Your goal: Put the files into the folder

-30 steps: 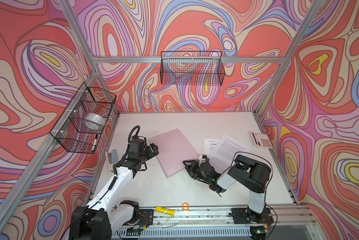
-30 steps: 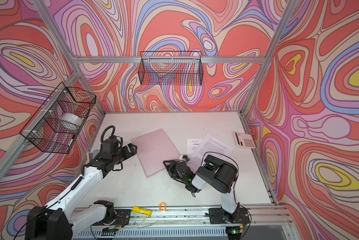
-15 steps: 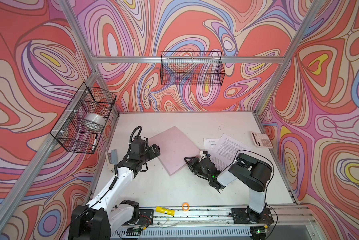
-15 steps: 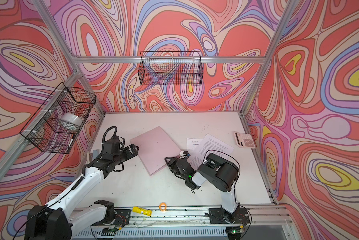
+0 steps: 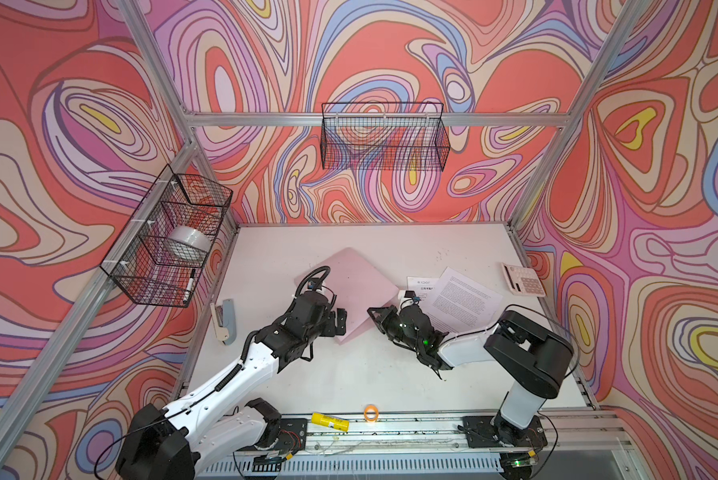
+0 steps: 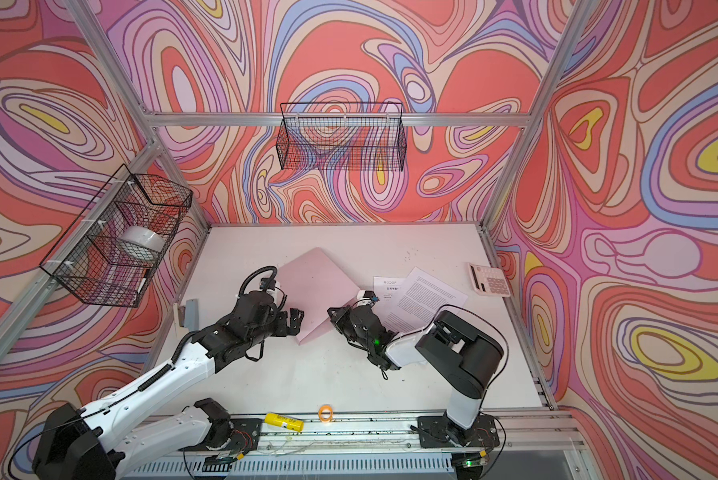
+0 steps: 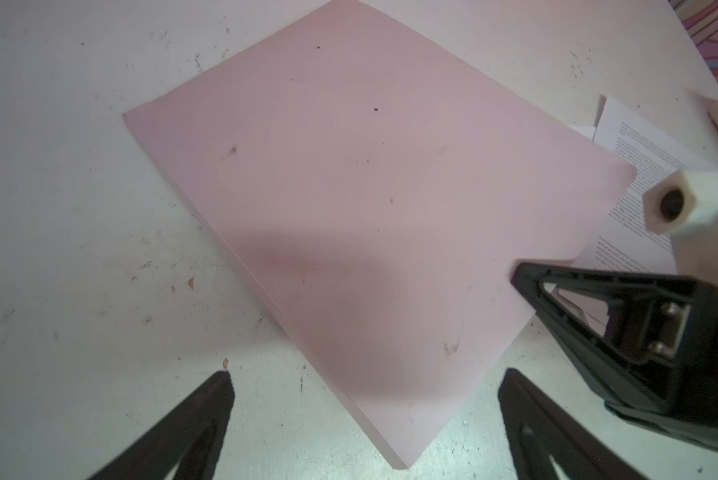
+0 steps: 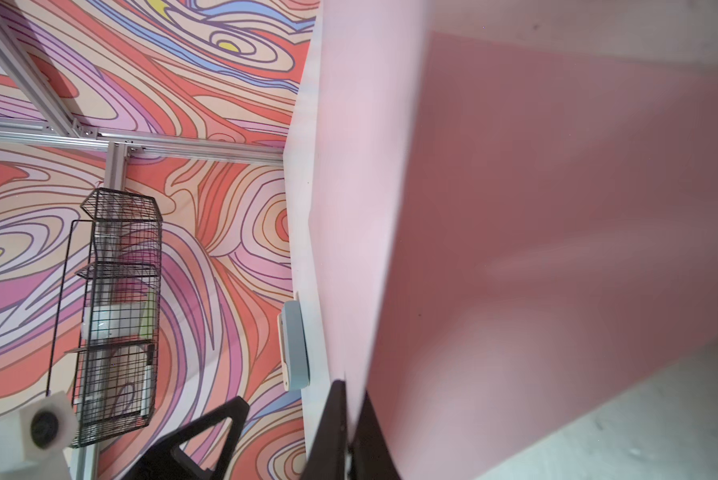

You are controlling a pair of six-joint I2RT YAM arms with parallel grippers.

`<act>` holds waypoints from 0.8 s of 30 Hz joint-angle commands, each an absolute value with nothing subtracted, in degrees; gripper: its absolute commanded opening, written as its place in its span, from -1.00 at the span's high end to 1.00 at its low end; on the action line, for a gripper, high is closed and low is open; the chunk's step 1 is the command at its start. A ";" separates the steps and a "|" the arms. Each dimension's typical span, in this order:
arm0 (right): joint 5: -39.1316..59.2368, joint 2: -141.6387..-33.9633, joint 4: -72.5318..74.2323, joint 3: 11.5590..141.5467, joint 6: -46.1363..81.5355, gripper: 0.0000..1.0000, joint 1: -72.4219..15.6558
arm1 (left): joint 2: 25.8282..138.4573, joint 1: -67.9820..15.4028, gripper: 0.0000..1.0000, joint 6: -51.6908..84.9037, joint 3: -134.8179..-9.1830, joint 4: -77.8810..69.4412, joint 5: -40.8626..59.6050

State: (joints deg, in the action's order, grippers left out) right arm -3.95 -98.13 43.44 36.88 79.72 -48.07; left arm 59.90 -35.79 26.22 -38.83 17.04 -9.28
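Centre of the table, item one: folder (image 5: 359, 278), pale pink, lying cornerwise to the table edges.

Item two, your right gripper (image 8: 351, 390): pincer together, clamped on the folder's right edge. You seem to have only the upper cover, which suits peeling it open.

Item three, your left gripper (image 7: 367, 372): pincer wide apart, holding nothing, hovering over the folder's near corner. It is likely placed to pin the lower cover while the upper one lifts.

Item four, loose files (image 5: 459, 299): white printed sheets, fanned, flat on the table just right of the folder and partly behind the right gripper. That leaves a short reach once the folder gapes. None is inside yet.

Item five, stray calculator (image 5: 523, 284): far right, well apart; leave it.
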 commanded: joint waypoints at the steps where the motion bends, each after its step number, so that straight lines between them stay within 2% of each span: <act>1: -7.67 -94.17 28.78 40.60 76.85 1.00 -47.98 | 60.46 -39.15 -1.00 21.91 -40.61 19.35 -14.96; 5: -8.70 -92.14 18.11 46.12 74.57 1.00 -48.34 | 59.64 -43.15 -0.97 20.09 -40.35 18.63 -16.95; 18: -5.44 -93.67 19.62 49.50 75.67 1.00 -49.57 | 65.81 -48.53 -0.89 18.73 -40.96 15.39 -22.93; 24: -3.71 -93.12 20.43 49.85 76.62 1.00 -50.05 | 68.68 -49.97 -0.77 20.15 -41.77 13.56 -30.23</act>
State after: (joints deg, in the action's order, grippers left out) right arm -5.19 -93.23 20.10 49.10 76.14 -49.60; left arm 67.79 -49.58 19.55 -39.51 15.07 -24.51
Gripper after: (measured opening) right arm 0.047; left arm 0.904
